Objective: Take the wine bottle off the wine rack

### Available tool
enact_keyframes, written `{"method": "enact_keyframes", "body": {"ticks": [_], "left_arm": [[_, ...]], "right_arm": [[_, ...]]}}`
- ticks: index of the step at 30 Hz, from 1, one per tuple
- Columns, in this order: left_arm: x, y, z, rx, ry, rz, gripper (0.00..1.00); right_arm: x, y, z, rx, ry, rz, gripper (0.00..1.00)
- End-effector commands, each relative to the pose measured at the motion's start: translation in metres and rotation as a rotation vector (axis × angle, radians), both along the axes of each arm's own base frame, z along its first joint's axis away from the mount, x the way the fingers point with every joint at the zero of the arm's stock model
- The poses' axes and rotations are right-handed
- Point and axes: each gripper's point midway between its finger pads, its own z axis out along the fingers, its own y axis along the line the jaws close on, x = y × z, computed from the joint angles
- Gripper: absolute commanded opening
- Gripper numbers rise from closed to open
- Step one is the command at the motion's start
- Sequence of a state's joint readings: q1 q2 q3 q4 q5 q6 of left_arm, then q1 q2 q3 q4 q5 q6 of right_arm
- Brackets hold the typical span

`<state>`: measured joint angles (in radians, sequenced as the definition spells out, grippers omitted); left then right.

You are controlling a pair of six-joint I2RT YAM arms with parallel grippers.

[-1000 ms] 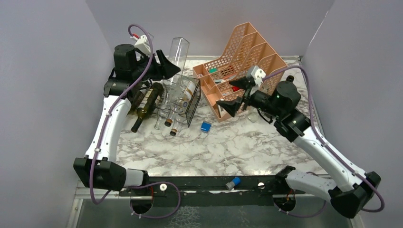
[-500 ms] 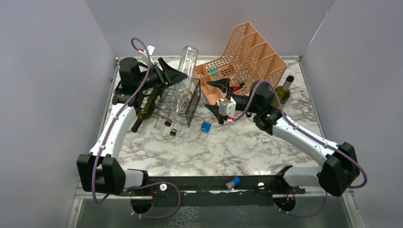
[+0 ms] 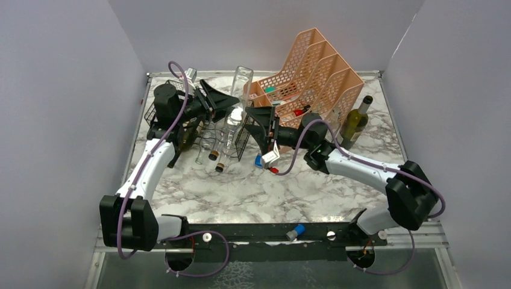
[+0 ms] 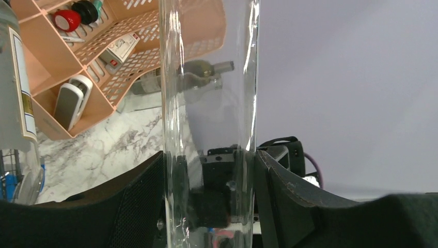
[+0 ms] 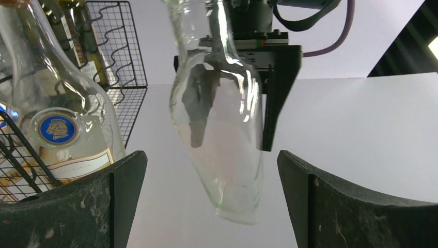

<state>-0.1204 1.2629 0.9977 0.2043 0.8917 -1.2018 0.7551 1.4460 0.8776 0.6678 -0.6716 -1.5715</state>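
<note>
A clear empty wine bottle (image 3: 240, 90) stands tilted above the black wire-mesh wine rack (image 3: 243, 136). My left gripper (image 3: 232, 103) is shut on its body; in the left wrist view the glass (image 4: 209, 77) fills the gap of that gripper (image 4: 209, 199), with both fingers touching it. My right gripper (image 3: 249, 125) is open just right of the rack. In the right wrist view the bottle's lower end (image 5: 227, 144) hangs between the spread jaws of that gripper (image 5: 209, 160), touching neither. The rack (image 5: 116, 57) holds several other bottles.
A clear labelled bottle (image 5: 62, 134) lies in the rack beside my right gripper. The peach file organizer (image 3: 313, 66) stands at the back right. A green wine bottle (image 3: 354, 123) stands to its right. A small blue object (image 3: 260, 160) lies on the marble table near the rack.
My right arm has swung left from the organizer to the rack, uncovering the green bottle. My left gripper has lowered and tilted the clear bottle, still holding it.
</note>
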Motion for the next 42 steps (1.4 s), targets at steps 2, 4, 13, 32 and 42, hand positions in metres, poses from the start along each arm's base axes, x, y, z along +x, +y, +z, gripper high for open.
{"method": "enact_keyframes", "body": {"ticks": [2, 4, 13, 32, 42], "left_arm": [[-0.019, -0.004, 0.033, -0.077, -0.047, -0.046, 0.38], [-0.019, -0.005, 0.034, -0.084, -0.035, -0.045, 0.38], [-0.023, -0.009, 0.031, -0.100, 0.009, -0.070, 0.37], [-0.026, -0.013, 0.020, -0.104, 0.054, -0.082, 0.34], [-0.023, -0.012, 0.012, -0.100, 0.097, -0.060, 0.42]], "right_arm": [[-0.001, 0.009, 0.023, 0.090, -0.182, -0.022, 1.00], [-0.004, 0.013, 0.028, 0.137, -0.204, -0.020, 1.00], [-0.005, 0.022, 0.035, 0.246, -0.214, 0.014, 1.00], [-0.008, 0.036, 0.040, 0.224, -0.169, 0.070, 0.73], [-0.012, 0.036, 0.038, 0.205, -0.117, 0.077, 0.49]]}}
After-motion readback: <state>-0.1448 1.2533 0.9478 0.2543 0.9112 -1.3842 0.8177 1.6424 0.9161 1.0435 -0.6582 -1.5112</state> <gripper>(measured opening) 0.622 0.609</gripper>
